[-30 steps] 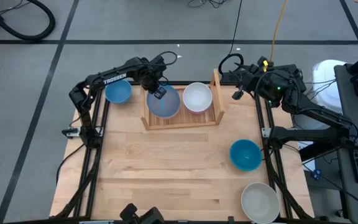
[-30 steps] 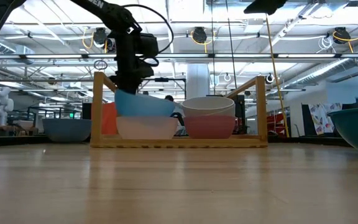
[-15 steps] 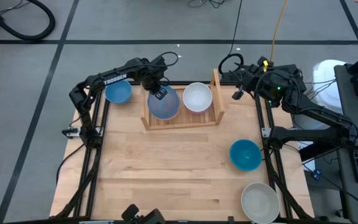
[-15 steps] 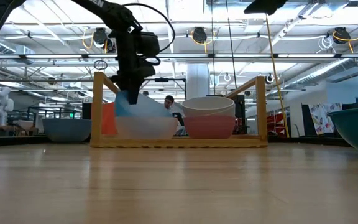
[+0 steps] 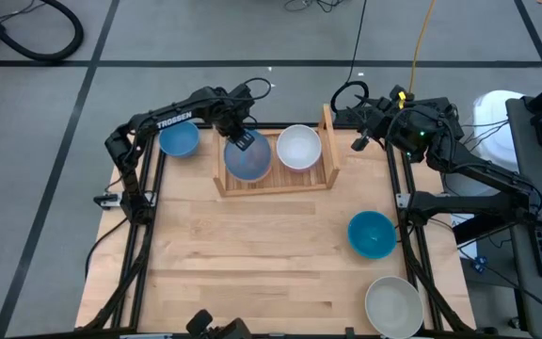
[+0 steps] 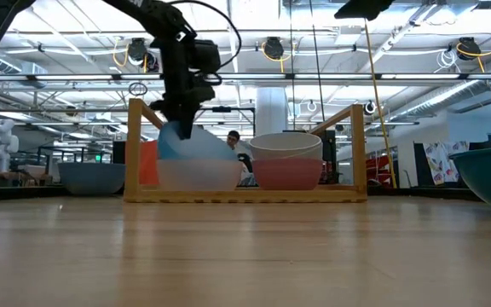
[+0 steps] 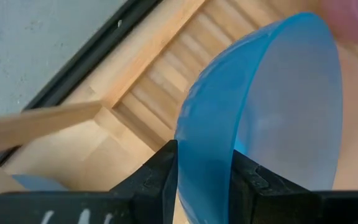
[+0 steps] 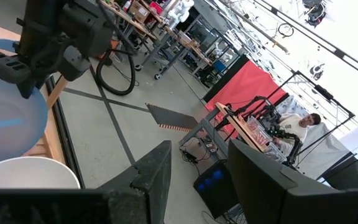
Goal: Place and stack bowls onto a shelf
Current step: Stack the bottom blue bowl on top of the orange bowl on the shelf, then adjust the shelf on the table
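Observation:
The light-wood shelf [image 5: 276, 179] stands at the far middle of the table. My left gripper [image 5: 239, 138] is open at a blue bowl [image 5: 249, 158] over the shelf's left place, where the bowl leans tilted into a pale bowl [image 6: 201, 176]. In the shelf's right place a white bowl [image 5: 299, 148] sits nested in a pink bowl [image 6: 288, 174]. My right gripper [image 8: 197, 180] is open and empty, waiting beyond the shelf's right board at the table's far right. My left gripper straddles the blue bowl's rim [image 7: 207, 134] at its far left side, one finger [image 7: 166, 177] outside the wall and one finger [image 7: 250, 183] inside. The fingers slant down from the far left. The bowl is tilted, gripper side high [image 6: 170, 136], lower side in the pale bowl.
Another blue bowl [image 5: 179, 139] sits on the table left of the shelf. A teal bowl [image 5: 372, 234] sits at the right, and a grey-white bowl [image 5: 393, 306] at the near right corner. The shelf's upright boards [image 6: 135, 149] flank the two stacks.
The blue bowl has tipped: it lay level on top of the pale bowl, and now its right side has sunk into the pale bowl while the left rim stays up. My left gripper has shifted slightly toward the table's right, now open at the rim.

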